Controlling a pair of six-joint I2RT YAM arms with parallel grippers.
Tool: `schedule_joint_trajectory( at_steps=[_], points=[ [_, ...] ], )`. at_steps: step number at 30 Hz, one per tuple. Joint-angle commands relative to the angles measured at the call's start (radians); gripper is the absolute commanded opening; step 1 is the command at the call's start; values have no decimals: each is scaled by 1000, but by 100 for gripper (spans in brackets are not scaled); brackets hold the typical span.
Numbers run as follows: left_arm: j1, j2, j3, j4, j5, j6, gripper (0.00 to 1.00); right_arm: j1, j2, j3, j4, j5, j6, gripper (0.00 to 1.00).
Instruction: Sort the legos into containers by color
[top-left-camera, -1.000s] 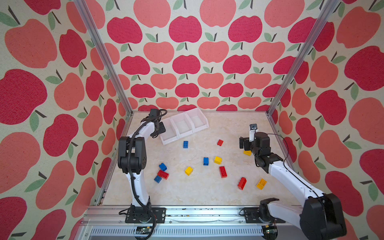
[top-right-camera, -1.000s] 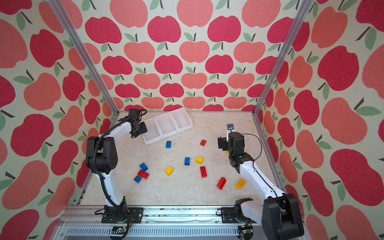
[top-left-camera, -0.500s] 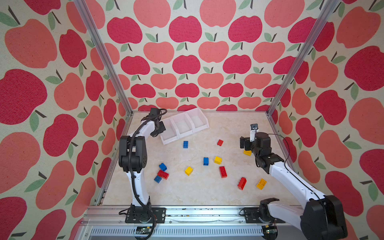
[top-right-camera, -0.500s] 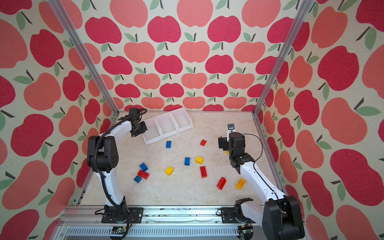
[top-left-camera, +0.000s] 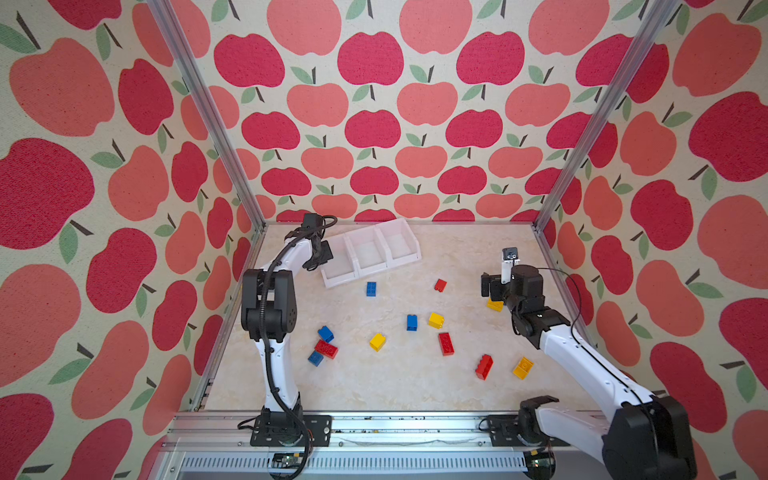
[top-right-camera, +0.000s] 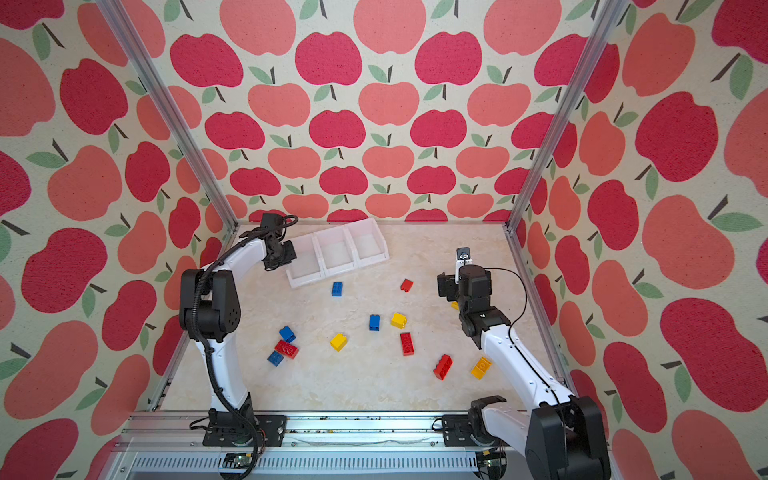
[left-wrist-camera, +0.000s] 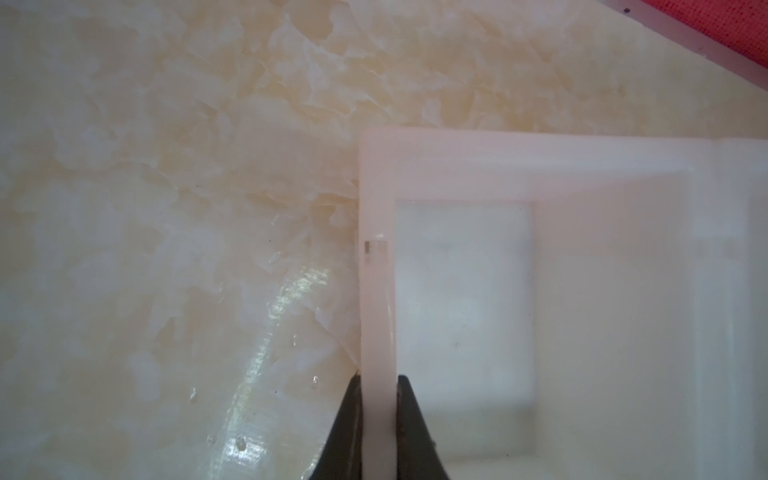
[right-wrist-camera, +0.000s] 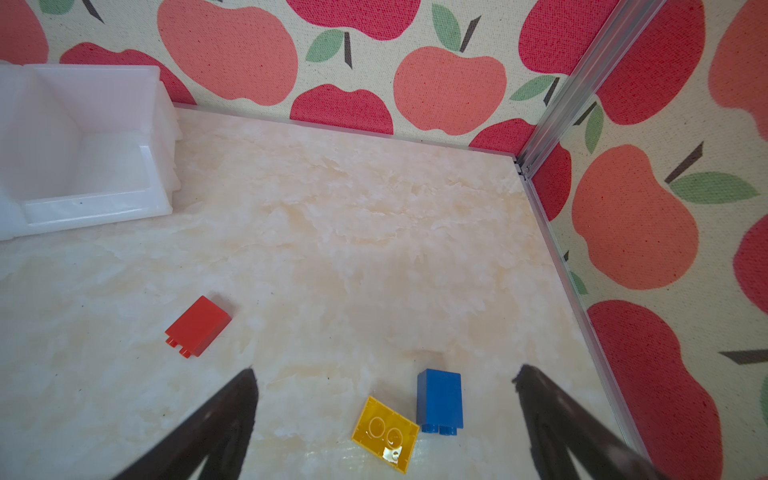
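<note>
Legos (top-left-camera: 446, 344) strewn loose across the tabletop (top-left-camera: 374, 390); containers (top-left-camera: 395, 227) angled at its far left.
Left jaws clamped on the end bin's outer rim (left-wrist-camera: 376, 291); right jaws wide apart above a yellow brick (right-wrist-camera: 384, 432) and a blue brick (right-wrist-camera: 439, 401).

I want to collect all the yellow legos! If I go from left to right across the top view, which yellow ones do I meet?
lone yellow brick → middle yellow brick, beside a blue brick → half-hidden yellow brick → front yellow brick
</note>
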Motion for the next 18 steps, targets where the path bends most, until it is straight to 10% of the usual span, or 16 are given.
schedule_joint_trajectory(
  at_steps=[1, 18],
  points=[
    [-22, 43, 49, -29, 22, 65, 0, 4, -25, -7, -26, 14, 22, 99],
    [-94, 179, 202, -40, 117, 175, 0, 5, -46, -9, -48, 10, 26, 99]
  ],
)
